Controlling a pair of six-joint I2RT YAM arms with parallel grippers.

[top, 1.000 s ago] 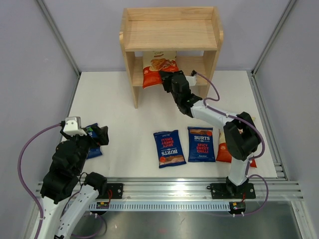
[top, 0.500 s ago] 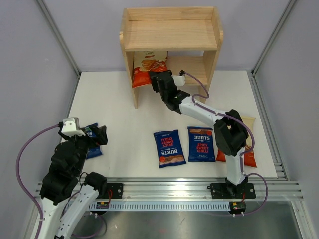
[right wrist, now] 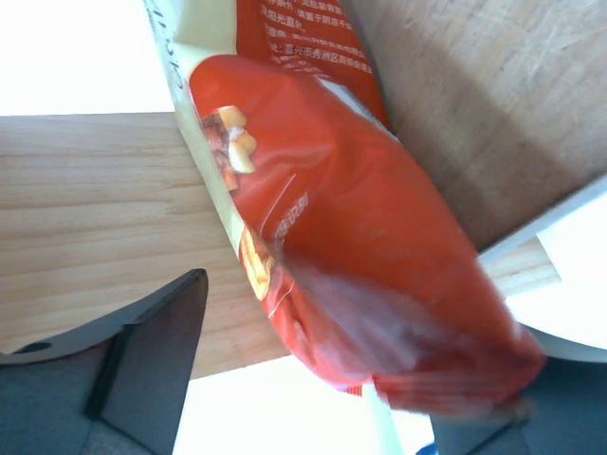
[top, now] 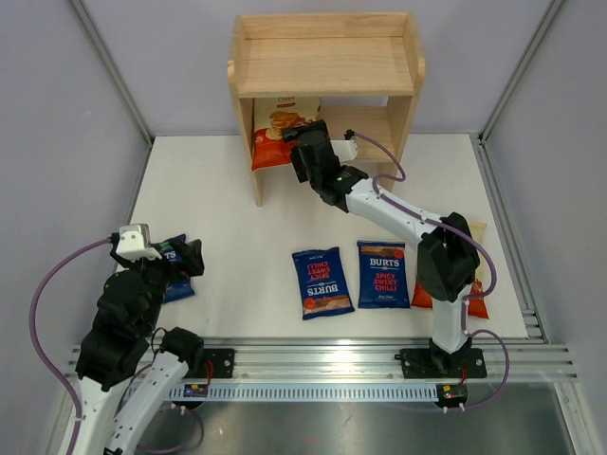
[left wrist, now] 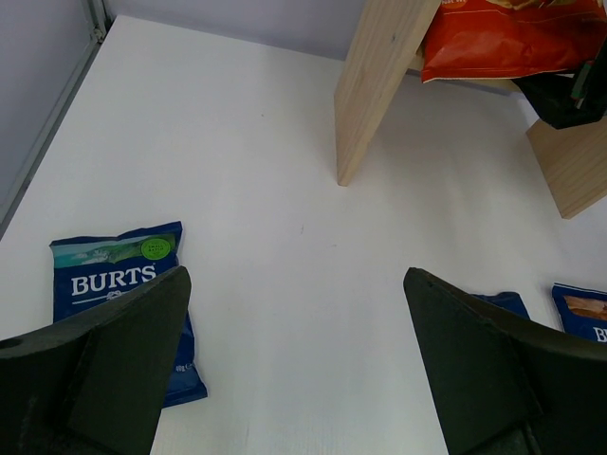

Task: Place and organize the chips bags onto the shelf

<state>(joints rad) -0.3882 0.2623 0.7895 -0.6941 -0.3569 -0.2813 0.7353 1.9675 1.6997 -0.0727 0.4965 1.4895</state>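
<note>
A cream-and-red-orange chips bag [top: 277, 133] leans at the left end of the wooden shelf's [top: 325, 66] lower tier, its bottom edge past the front. My right gripper [top: 305, 152] is at that bag's lower right corner. In the right wrist view the bag [right wrist: 351, 218] lies between widely spread fingers [right wrist: 152, 360] and is partly blurred; the gripper [right wrist: 370, 341] is open. Two dark blue bags [top: 321, 282] [top: 383, 274] lie flat on the table. Another cream-and-red bag [top: 479, 301] lies partly under the right arm. My left gripper [top: 185, 258] hovers open beside the blue-green bag [left wrist: 123, 294].
The shelf's top tier [top: 322, 43] has a raised rim and holds nothing. Its left side panel [left wrist: 375, 85] stands on the white table [top: 228, 209]. Metal frame posts rise at the table's back corners, and a rail [top: 322, 365] runs along the near edge.
My right gripper carried the cream-and-red bag leftward along the lower tier, then its jaws spread wide. The left arm has stayed where it was.
</note>
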